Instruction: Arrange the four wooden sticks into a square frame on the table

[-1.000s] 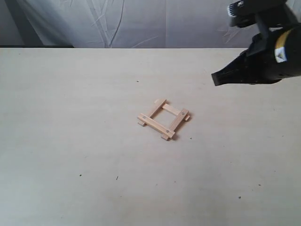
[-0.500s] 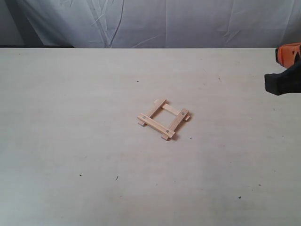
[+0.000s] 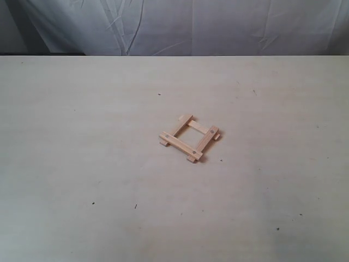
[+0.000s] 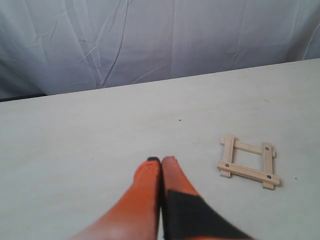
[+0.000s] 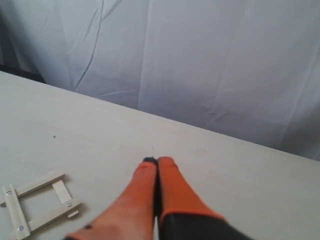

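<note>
Entry, remote station. The square frame (image 3: 190,138) lies flat on the table (image 3: 82,164), close to the middle of the exterior view and a little right of centre, turned so its corners point towards and away from the camera. The four wooden sticks (image 3: 181,146) cross at each corner and their ends stick out a little past the joints. I can see small dark dots at some of the corners. The opening inside the frame shows bare tabletop.

Nothing touches the frame. A few tiny dark specks (image 3: 92,203) are scattered on the table, all well apart from the frame.

Neither arm appears in the exterior view.

On the left wrist camera, the left gripper (image 4: 161,161) hangs above bare table with its orange fingers pressed together and nothing between them. The frame (image 4: 248,161) lies apart from it, off to one side.

On the right wrist camera, the right gripper (image 5: 156,161) has its fingers together as well, holding nothing. The frame (image 5: 40,204) sits near the edge of that picture, apart from the fingers.

A creased white cloth (image 3: 218,27) hangs behind the far table edge.
</note>
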You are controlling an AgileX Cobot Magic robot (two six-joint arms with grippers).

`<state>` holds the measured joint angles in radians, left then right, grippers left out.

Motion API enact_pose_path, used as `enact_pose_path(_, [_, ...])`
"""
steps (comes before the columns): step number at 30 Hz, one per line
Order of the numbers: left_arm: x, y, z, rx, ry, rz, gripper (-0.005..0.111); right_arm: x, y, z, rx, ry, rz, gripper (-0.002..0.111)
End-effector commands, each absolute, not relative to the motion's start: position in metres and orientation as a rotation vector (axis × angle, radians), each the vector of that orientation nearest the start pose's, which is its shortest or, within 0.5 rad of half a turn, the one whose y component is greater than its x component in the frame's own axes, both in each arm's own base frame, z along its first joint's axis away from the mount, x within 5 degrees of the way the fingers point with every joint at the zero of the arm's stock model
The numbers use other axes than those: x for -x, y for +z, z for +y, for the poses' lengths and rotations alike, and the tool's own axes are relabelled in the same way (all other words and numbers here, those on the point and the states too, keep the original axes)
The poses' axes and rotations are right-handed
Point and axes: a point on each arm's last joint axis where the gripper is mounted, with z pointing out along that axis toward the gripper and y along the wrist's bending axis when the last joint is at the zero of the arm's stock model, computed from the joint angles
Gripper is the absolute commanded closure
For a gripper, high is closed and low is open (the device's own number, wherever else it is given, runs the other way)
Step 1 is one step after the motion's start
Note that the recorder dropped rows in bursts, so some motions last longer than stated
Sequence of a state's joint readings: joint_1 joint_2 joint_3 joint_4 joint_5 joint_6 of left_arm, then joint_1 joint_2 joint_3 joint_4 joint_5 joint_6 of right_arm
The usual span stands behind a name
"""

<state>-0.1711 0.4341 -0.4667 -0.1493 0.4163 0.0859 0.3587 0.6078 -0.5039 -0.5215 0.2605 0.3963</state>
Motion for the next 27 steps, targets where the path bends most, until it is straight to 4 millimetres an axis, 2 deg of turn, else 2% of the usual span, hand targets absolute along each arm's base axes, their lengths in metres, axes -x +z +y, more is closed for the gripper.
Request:
enact_pose_path(1, [-0.09, 0.302, -0.021, -0.158, -0.201, 1.856, 0.107, -0.106, 0.284, 0.019, 0.203, 0.067, 1.759, 0.109])
enact_pose_path(5, [-0.09, 0.302, -0.02, -0.169, -0.182, 1.855, 0.107, -0.078, 0.245, 0.005, 0.02, 0.084, 1.737, 0.109])
enact_pose_path(6, [-0.09, 0.302, -0.02, -0.175, -0.171, 1.855, 0.107, -0.068, 0.23, 0.001, -0.038, 0.093, 1.708, 0.109])
enact_pose_path(10, [-0.09, 0.302, -0.02, -0.175, -0.171, 1.855, 0.107, -0.054, 0.2, 0.0, -0.142, 0.165, 1.71, 0.109])
enact_pose_path(14, [-0.09, 0.302, -0.02, -0.175, -0.171, 1.855, 0.107, -0.054, 0.185, -0.001, -0.143, 0.151, 1.787, 0.109])
enact_pose_path(21, [-0.09, 0.302, -0.02, -0.175, -0.171, 1.855, 0.107, -0.054, 0.186, 0.002, 0.084, 0.017, 1.784, 0.109])
enact_pose_path(27, [-0.09, 0.302, -0.02, -0.175, -0.171, 1.855, 0.107, -0.054, 0.186, 0.004, 0.115, 0.014, 1.783, 0.109])
